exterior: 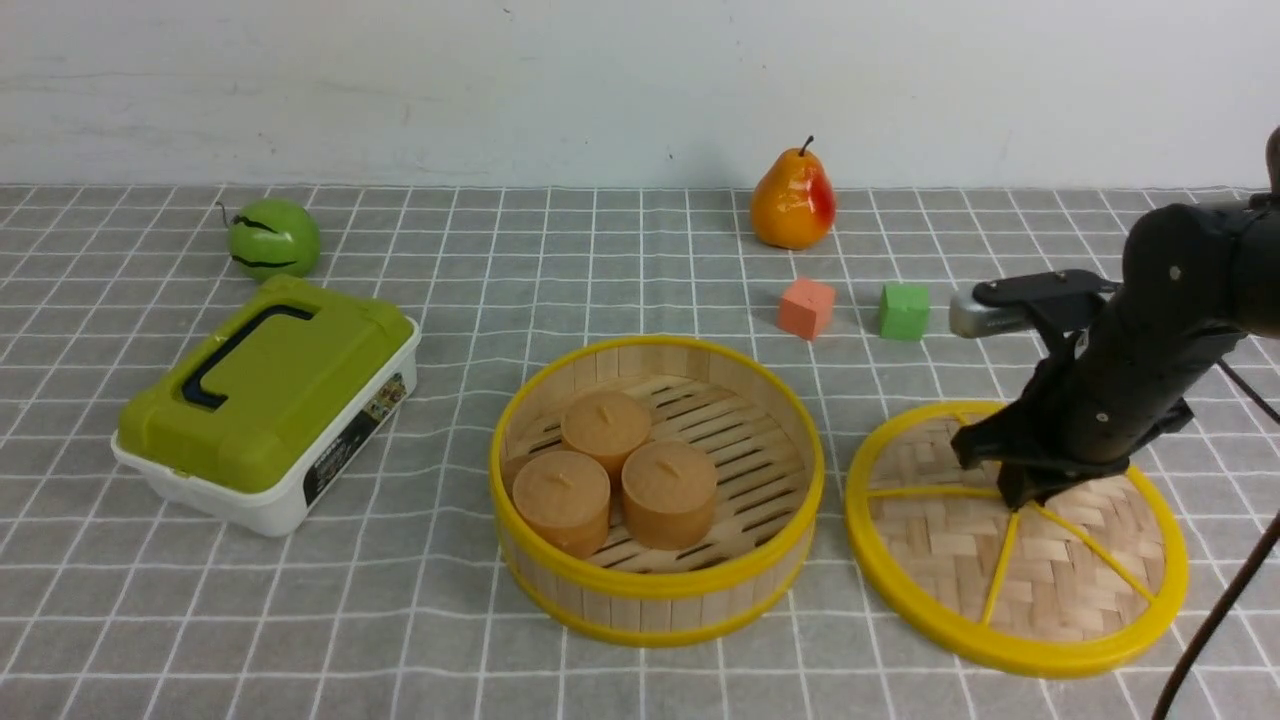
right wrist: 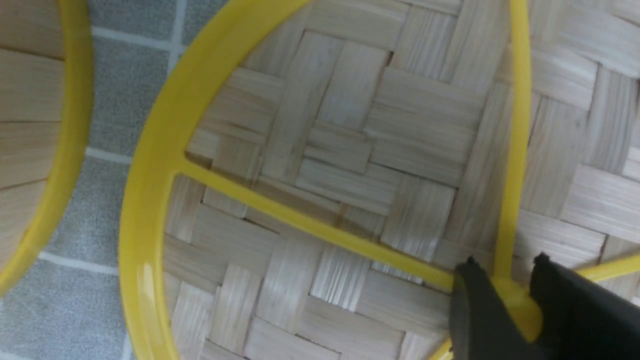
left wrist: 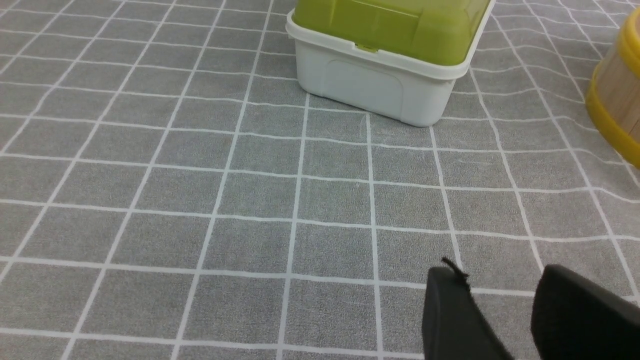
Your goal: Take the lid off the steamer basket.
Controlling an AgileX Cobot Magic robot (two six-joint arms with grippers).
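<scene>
The steamer basket (exterior: 655, 585) stands open at the table's middle with three tan round cakes (exterior: 610, 470) inside. The lid (exterior: 960, 545), a woven disc with a yellow rim and spokes, lies flat on the cloth just right of the basket. My right gripper (exterior: 1020, 490) is over the lid's centre. In the right wrist view, the right gripper (right wrist: 505, 270) has its jaws partly open on both sides of the yellow knob (right wrist: 517, 305). My left gripper (left wrist: 500, 280) is open and empty above bare cloth. It is not in the front view.
A white box with an olive-green lid (exterior: 265, 400) sits at the left, also in the left wrist view (left wrist: 385, 50). A green round fruit (exterior: 272, 238), a pear (exterior: 793, 200), an orange cube (exterior: 806, 308) and a green cube (exterior: 904, 311) lie farther back.
</scene>
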